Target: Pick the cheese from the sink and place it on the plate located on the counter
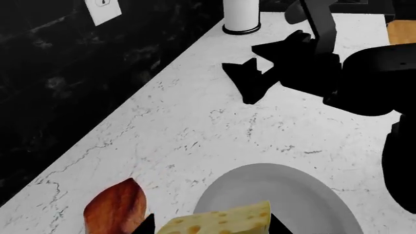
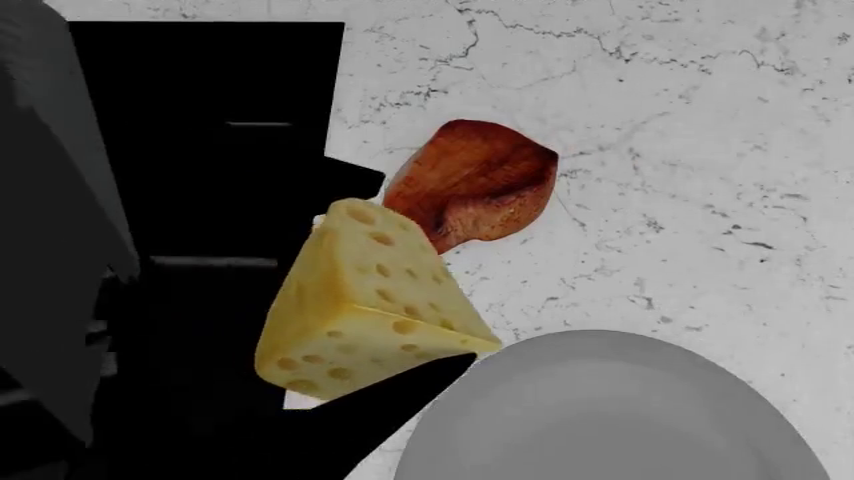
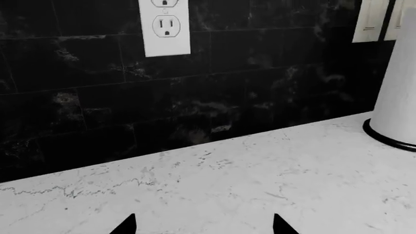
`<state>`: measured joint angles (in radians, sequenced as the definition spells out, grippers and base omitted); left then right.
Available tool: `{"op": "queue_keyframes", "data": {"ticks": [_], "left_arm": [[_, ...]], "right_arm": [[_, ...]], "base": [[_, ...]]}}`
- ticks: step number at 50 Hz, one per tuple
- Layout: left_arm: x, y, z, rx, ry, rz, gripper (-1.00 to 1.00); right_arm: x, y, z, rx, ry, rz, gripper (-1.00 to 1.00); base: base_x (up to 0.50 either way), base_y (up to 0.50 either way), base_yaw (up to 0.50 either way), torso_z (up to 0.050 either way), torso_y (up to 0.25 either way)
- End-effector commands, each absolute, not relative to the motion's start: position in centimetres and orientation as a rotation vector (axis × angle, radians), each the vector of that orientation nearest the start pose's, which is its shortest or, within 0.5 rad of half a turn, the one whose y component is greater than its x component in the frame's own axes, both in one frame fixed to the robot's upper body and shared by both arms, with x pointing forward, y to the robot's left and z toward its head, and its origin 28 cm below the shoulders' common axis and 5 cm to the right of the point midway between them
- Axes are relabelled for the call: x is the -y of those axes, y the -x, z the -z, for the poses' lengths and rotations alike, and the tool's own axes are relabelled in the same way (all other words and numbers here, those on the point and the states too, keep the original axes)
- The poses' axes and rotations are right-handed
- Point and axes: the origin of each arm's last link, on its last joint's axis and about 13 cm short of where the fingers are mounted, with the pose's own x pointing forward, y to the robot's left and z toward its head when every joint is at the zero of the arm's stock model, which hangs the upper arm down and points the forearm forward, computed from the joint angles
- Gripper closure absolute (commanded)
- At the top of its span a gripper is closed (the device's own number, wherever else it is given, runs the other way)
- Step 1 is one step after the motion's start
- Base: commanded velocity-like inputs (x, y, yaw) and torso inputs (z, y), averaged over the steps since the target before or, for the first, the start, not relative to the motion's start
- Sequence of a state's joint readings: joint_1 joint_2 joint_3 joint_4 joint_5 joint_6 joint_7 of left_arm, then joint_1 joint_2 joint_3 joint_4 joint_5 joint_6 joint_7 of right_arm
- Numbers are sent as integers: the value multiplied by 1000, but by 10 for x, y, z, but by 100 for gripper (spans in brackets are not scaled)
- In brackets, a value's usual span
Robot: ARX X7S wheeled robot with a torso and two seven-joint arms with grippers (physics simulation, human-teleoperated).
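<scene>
Now the cheese (image 2: 363, 305) hangs clamped in the left gripper (image 2: 354, 330), above the counter (image 2: 694, 150) between the sink (image 2: 200, 120) edge and the plate (image 2: 627, 410) rim. A reddish lump (image 2: 474, 190) lies just beyond it. Bare veined marble runs from the plate back to a black tiled wall (image 3: 227, 73) with an outlet (image 3: 165, 27). Its long axis tilts, narrow end up and away. The right gripper (image 3: 202, 225) is spread, holding nothing.

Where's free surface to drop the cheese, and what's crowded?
The plate is bare across its whole visible face; the cheese, shut in the left gripper, sits at its rim. Open counter lies beyond the plate. Crowded: the strip between sink and plate, where the reddish lump sits.
</scene>
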<state>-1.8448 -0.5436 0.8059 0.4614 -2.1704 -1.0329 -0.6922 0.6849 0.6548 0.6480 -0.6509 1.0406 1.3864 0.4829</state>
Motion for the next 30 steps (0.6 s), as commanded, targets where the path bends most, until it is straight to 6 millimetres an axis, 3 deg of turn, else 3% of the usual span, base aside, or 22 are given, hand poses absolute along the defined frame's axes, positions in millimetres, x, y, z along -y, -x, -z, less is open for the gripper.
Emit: {"op": "queue_keyframes", "data": {"ticks": [1, 16, 30], "left_arm": [[-142, -168, -386, -46, -485, 1070, 100], [-119, -168, -385, -71, -557, 1124, 100], [-107, -184, -384, -98, -579, 1118, 100]], "right_arm": [[244, -176, -273, 183, -71, 354, -100], [249, -167, -269, 184, -81, 371, -100], [253, -160, -263, 185, -93, 385, -100]], "base": [[0, 0, 0, 0, 0], [0, 0, 0, 0, 0], [0, 0, 0, 0, 1]]}}
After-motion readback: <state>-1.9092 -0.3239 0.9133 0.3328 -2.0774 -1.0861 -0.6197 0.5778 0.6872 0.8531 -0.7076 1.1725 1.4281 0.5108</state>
